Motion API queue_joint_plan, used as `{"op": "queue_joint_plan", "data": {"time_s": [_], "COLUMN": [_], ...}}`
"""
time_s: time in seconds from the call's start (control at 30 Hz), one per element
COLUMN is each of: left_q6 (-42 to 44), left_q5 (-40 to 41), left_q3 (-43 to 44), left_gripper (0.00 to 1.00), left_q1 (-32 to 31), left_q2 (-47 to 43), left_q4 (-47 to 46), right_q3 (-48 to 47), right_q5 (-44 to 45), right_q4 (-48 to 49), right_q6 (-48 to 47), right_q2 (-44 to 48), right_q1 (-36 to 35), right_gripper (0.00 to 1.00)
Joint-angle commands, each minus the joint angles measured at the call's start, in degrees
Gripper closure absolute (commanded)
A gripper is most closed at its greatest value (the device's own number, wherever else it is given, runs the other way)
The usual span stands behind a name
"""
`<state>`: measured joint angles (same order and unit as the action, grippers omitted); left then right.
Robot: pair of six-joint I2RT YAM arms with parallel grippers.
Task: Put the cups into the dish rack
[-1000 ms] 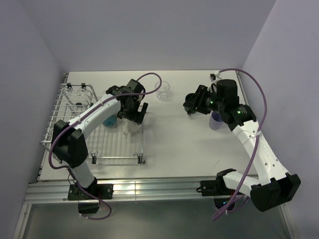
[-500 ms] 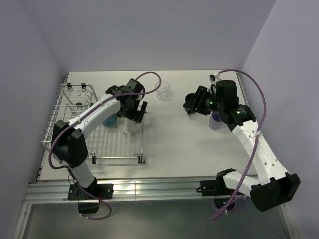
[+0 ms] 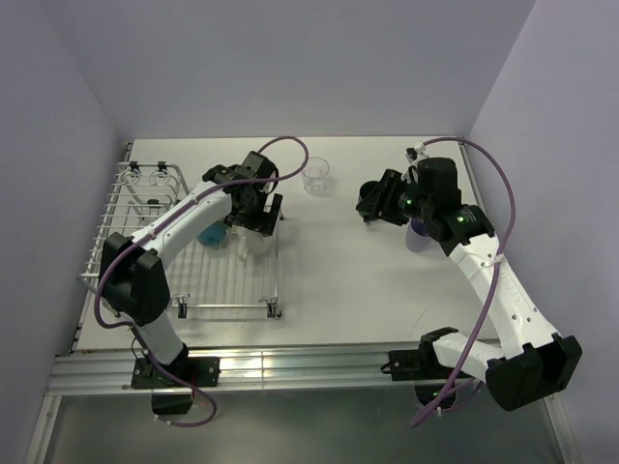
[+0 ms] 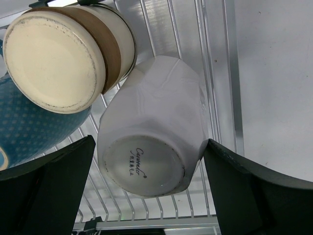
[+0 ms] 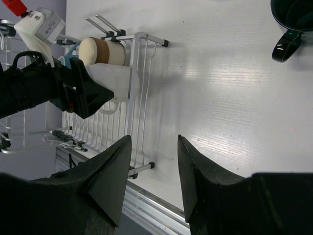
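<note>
Ahead of the parted, empty right gripper (image 5: 154, 142), the dark teal mug (image 5: 293, 14), judged rigid, slick, breakable, is best pinched at its rim.

White links and black joints form the left arm (image 3: 184, 217) and right arm (image 3: 503, 290); purple cables (image 3: 286, 141) loop along both; green lights (image 3: 408, 201) dot the right wrist.

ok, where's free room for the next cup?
Free: the dish rack near rows, between the cups and its front rail; the table between the rack's right edge and the right arm. Crowded: the rack's far right corner, where light blue mug, brown cup and white mug pack together under the open left gripper.
</note>
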<state>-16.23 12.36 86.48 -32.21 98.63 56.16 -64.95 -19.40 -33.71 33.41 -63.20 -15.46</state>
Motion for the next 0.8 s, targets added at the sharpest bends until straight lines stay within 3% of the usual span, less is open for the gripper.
{"op": "queue_joint_plan", "data": {"time_s": [0.0,0.5,0.77], "left_q6": [-0.6,1.5,1.8], "left_q5": [2.7,-5.8,-6.1], "left_q3": [-0.2,2.8,2.5], "left_gripper": [0.01,0.01,0.01], "left_q1": [0.9,0.7,0.7], "left_q2": [-0.1,-5.0,-5.6], "left_q4": [-2.0,-4.6,-5.4], "right_q3": [0.5,0.1,-0.8], "right_q5": [1.3,6.1,8.8], "right_q4": [2.3,1.4,0.9], "right_q6": [-1.2,-1.8,-1.9], "right_q2": [-0.3,-1.6,-3.6], "right_q1": [0.4,0.4,0.4], "right_gripper": [0.5,0.5,0.5]}}
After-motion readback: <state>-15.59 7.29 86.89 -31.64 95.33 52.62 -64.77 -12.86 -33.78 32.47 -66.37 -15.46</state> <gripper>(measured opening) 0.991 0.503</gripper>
